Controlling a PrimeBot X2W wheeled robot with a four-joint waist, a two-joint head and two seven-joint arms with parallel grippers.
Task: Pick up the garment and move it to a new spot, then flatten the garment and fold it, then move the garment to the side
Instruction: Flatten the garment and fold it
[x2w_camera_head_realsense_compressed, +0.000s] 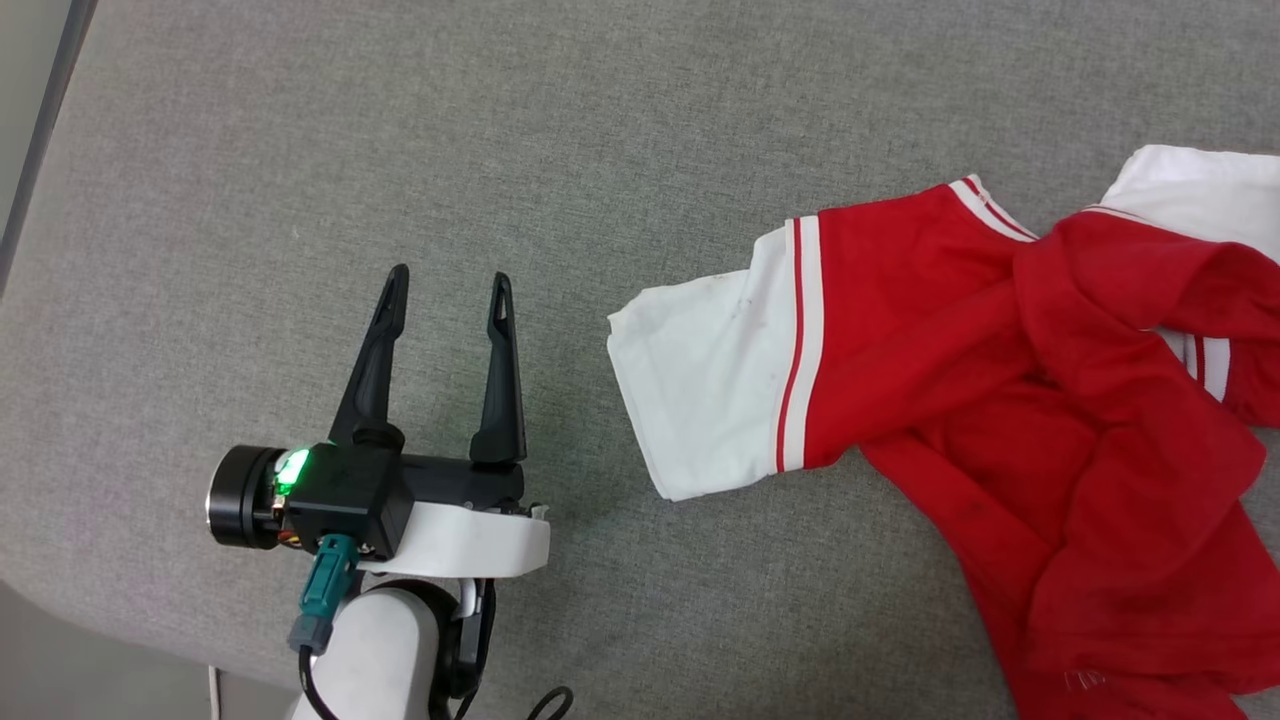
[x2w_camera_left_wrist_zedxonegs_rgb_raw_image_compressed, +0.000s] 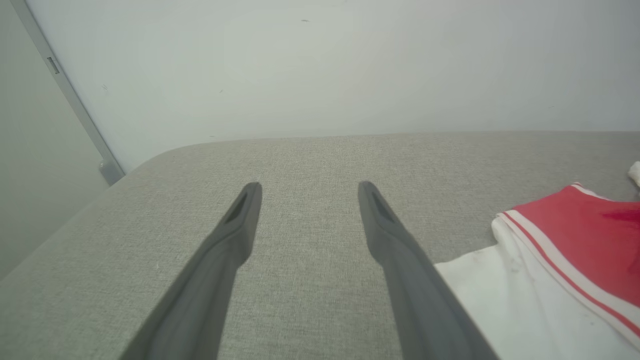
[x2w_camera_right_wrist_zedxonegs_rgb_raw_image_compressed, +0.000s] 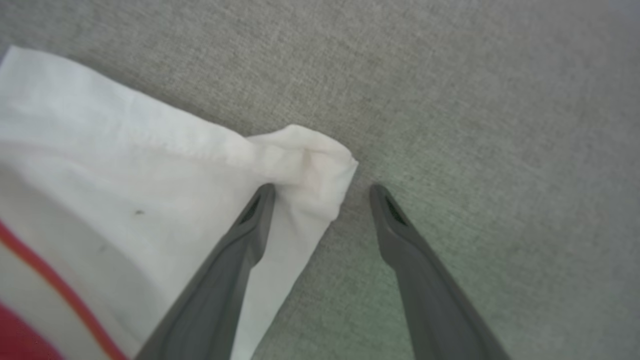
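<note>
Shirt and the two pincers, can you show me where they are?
shirt (x2w_camera_head_realsense_compressed: 1000, 400): head view, on its red middle part.
left pincer (x2w_camera_head_realsense_compressed: 449, 275): head view, midway between its two fingertips.
right pincer (x2w_camera_right_wrist_zedxonegs_rgb_raw_image_compressed: 322, 188): right wrist view, midway between its two fingertips.

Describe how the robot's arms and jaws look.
The left gripper has two long, dark, tapering jaws with slotted tips on a black block with a green light, a white bracket, a pale forearm and a teal connector with black cable. The right gripper has matching dark grey jaws.
</note>
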